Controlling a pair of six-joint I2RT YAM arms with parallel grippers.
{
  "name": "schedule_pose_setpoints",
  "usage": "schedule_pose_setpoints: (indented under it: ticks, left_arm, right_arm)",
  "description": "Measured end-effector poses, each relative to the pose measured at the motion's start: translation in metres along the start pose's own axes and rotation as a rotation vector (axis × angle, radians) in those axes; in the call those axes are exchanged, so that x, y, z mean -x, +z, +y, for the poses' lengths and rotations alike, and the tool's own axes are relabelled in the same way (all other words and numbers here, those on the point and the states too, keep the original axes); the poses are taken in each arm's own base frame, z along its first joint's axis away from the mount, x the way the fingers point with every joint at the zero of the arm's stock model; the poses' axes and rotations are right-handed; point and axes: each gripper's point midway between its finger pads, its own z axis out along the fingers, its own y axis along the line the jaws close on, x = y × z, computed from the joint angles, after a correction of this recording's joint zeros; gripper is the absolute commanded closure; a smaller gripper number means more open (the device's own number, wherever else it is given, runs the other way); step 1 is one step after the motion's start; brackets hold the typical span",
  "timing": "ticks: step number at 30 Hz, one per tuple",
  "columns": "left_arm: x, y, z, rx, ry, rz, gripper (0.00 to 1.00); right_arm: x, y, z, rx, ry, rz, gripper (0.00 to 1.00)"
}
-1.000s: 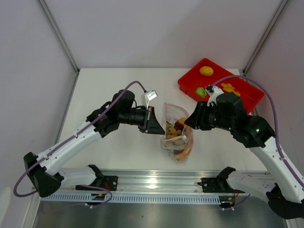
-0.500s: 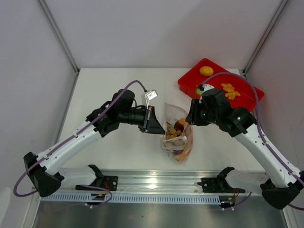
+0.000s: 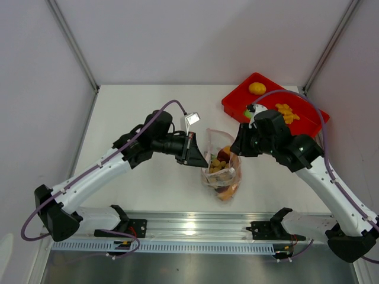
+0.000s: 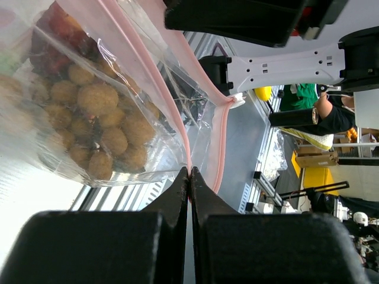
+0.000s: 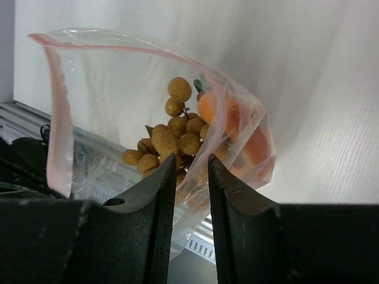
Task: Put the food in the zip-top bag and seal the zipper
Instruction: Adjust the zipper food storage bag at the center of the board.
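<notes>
- Left gripper (image 4: 189,173): closed, pinching the zipper (image 5: 58,118) at the 9 o'clock edge of the bag mouth
- Right gripper (image 5: 191,168): I see a narrow gap between its fingers, at the bag's 2 o'clock edge; I cannot tell whether they touch the plastic
- Zip-top bag (image 3: 220,174): mouth open, at 6 o'clock on the table (image 3: 148,106)
- Inside it: longan bunch (image 5: 172,139), orange piece (image 5: 216,109)
- Red tray (image 3: 237,102), 1 o'clock corner: round yellow fruit (image 3: 257,88), orange lumpy pieces (image 3: 286,111)

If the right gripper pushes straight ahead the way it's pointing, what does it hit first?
Probably the zip-top bag: its clear wall lies just ahead of the right gripper, longan bunch behind it.
</notes>
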Motion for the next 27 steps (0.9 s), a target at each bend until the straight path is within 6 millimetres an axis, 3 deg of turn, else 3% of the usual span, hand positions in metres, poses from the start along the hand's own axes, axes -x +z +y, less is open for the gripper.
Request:
schedule_pose_setpoints:
  ticks: [7,17,27]
  left_arm:
    - [0.001,0.0,-0.001,-0.004,0.003,-0.002,0.99]
    - [0.001,0.0,-0.001,-0.004,0.004,-0.001,1.0]
    - [0.0,0.001,-0.002,-0.007,0.005,0.001,0.99]
  right_arm:
    - [-0.006,-0.008,0.013,0.06,0.021,0.001,0.71]
    - [-0.026,0.008,0.006,0.036,0.072,0.053,0.71]
    - [-0.017,0.02,0.006,0.034,0.097,0.029,0.71]
